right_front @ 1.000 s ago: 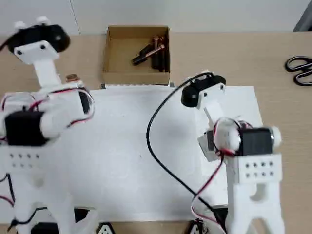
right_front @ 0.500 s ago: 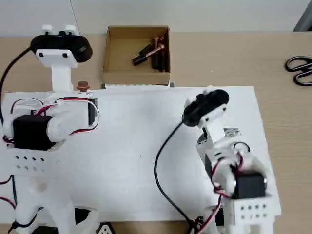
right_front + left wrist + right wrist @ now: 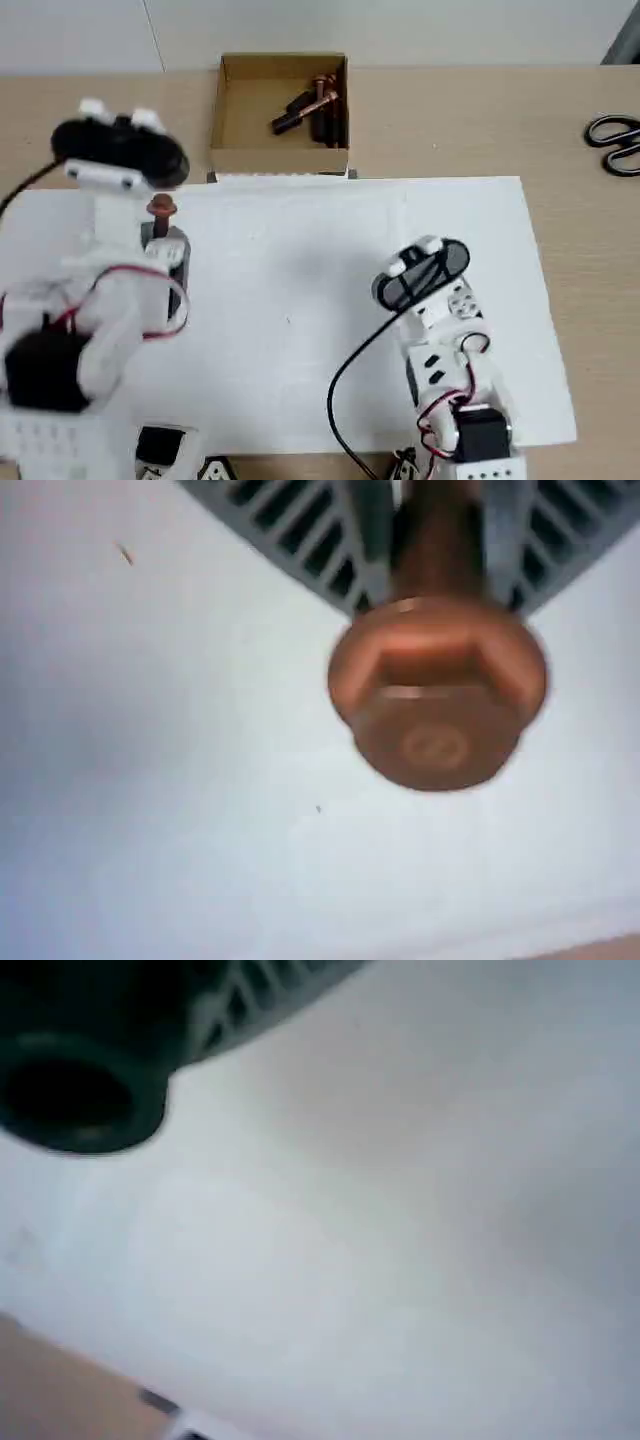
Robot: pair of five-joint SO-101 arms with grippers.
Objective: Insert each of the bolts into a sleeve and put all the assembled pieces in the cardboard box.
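- Left gripper (image 3: 438,535) clamps the bolt (image 3: 160,208), centre-left of the high view; right gripper (image 3: 170,1020) clasps the black sleeve (image 3: 80,1100).
- Step judged: insertion. Next, bolt shank must align with sleeve bore, then go to the cardboard box (image 3: 216,110), top centre.

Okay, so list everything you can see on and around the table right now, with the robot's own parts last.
cardboard box: one, brown, on the table at the sheet's far edge
assembled pieces: at least two, copper bolts in black sleeves, inside the cardboard box
bolt: one, copper, held by its shaft over the sheet
sleeve: one, black, held over the sheet
sheet: one, white, spread on the table under both arms
scissors: one pair, dark, on the table beyond the sheet's side
table: one, light wood
left gripper: one, grey, shut on the bolt
right gripper: one, grey, shut on the sleeve
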